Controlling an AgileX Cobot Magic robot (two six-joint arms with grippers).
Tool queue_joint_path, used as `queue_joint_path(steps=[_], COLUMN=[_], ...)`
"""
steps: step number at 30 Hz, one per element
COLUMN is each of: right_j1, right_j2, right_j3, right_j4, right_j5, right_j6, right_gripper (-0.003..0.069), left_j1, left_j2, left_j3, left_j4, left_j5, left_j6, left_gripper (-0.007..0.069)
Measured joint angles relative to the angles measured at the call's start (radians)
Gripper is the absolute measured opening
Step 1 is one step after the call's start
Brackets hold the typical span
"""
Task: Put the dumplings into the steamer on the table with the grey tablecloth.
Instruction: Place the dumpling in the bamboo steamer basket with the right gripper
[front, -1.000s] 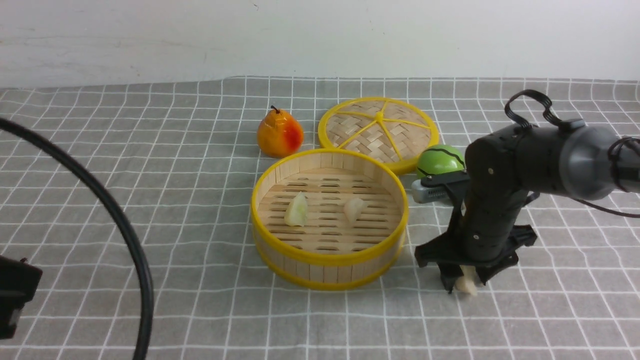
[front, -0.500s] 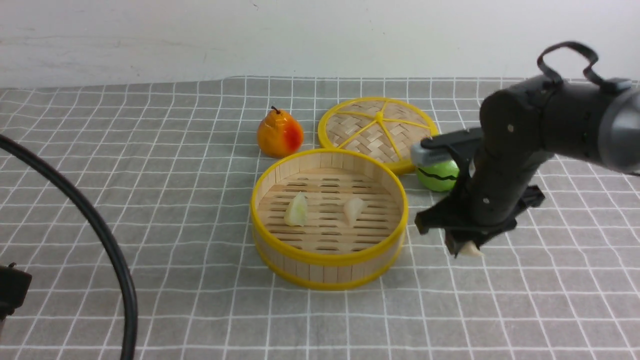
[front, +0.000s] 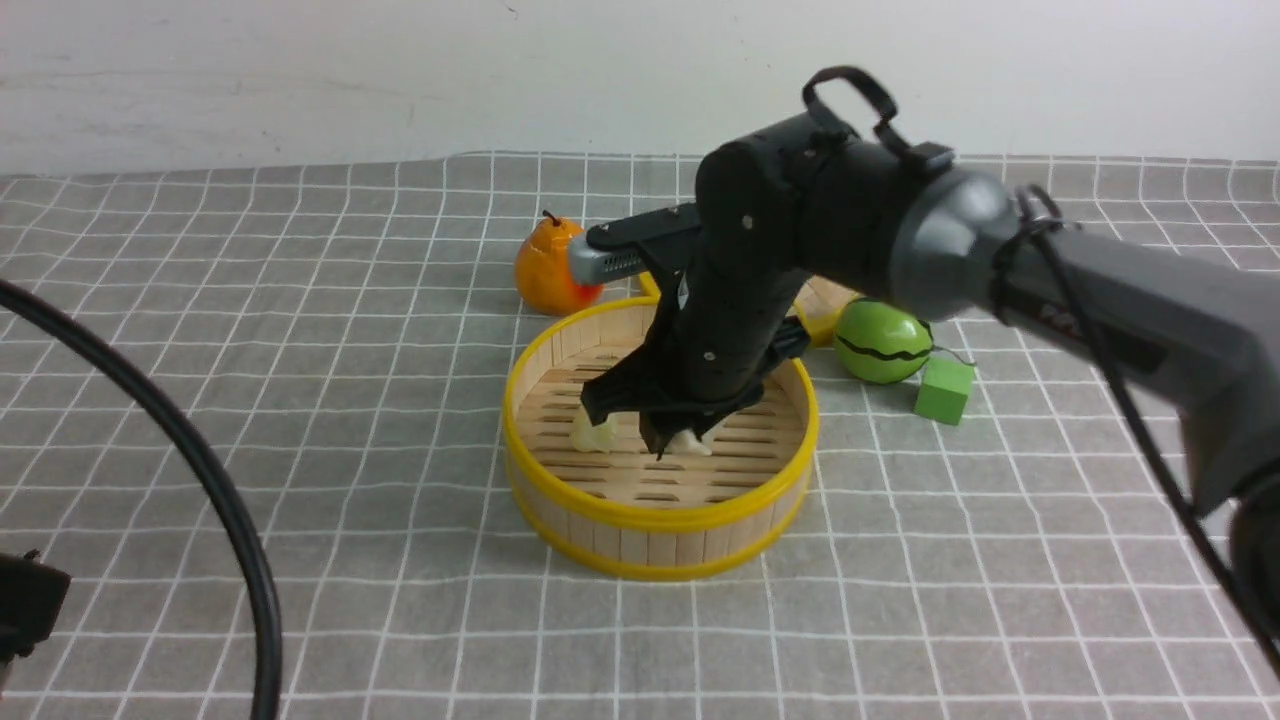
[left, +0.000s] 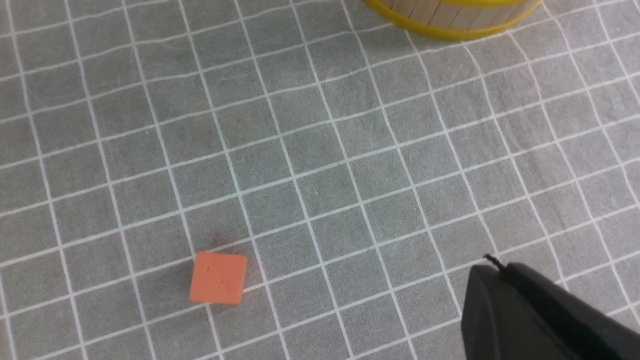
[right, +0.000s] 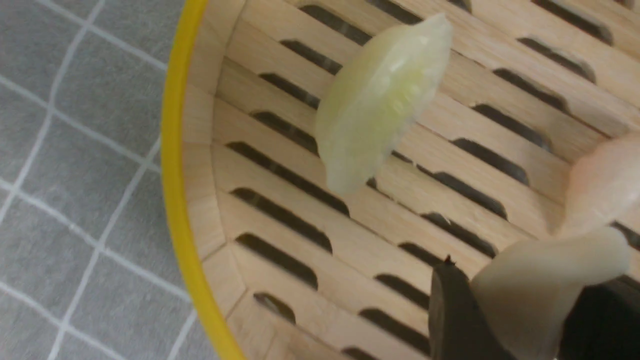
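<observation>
1. Over the steamer (front: 655, 512), inside its rim, the right hand (front: 672, 440) hangs low above the slatted floor, about mid-basket.
2. Right hand: jaws part-closed, pinching the third dumpling (right: 540, 285) between the fingertips. The piece pokes out past the fingers and looks clear of the floor.
3. Key relation: the drop spot is straight down, with bare slats under the held piece. A yellowish dumpling (right: 380, 100) lies just left on the floor, its long axis slanting across the slats.
4. Another dumpling (right: 605, 180), blurred, sits just beside the held one — touching or apart, cannot tell.
5. Judgement: last piece of three, so the next move is likely just spreading the jaws. The risk is landing on that neighbour.
6. Left hand (left: 520, 305): pressed together, with nothing seen in it. It sits high over the grey tablecloth (left: 320, 175) at the near left of the bench (front: 300, 400), well apart from the steamer — the right arm is nearer.
</observation>
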Motion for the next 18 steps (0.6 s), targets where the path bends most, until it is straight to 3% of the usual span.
queue_joint_path(steps=[4, 13, 18], right_j1=[0.000, 0.000, 0.000], right_j2=[0.083, 0.101, 0.027], right_j3=[-0.061, -0.084, -0.084], right_j4=[0.000, 0.000, 0.000], right_j5=[-0.001, 0.011, 0.098], right_j6=[0.000, -0.002, -0.047], right_gripper=[0.0260, 0.0440, 0.0449], left_j1=[0.000, 0.000, 0.000], left_j2=[0.000, -0.113, -0.302], left_j3=[0.000, 0.076, 0.223], left_j4=[0.000, -0.002, -0.007], left_j5=[0.025, 0.025, -0.026], left_j6=[0.000, 0.000, -0.001], left_gripper=[-0.0011, -0.0004, -0.0001])
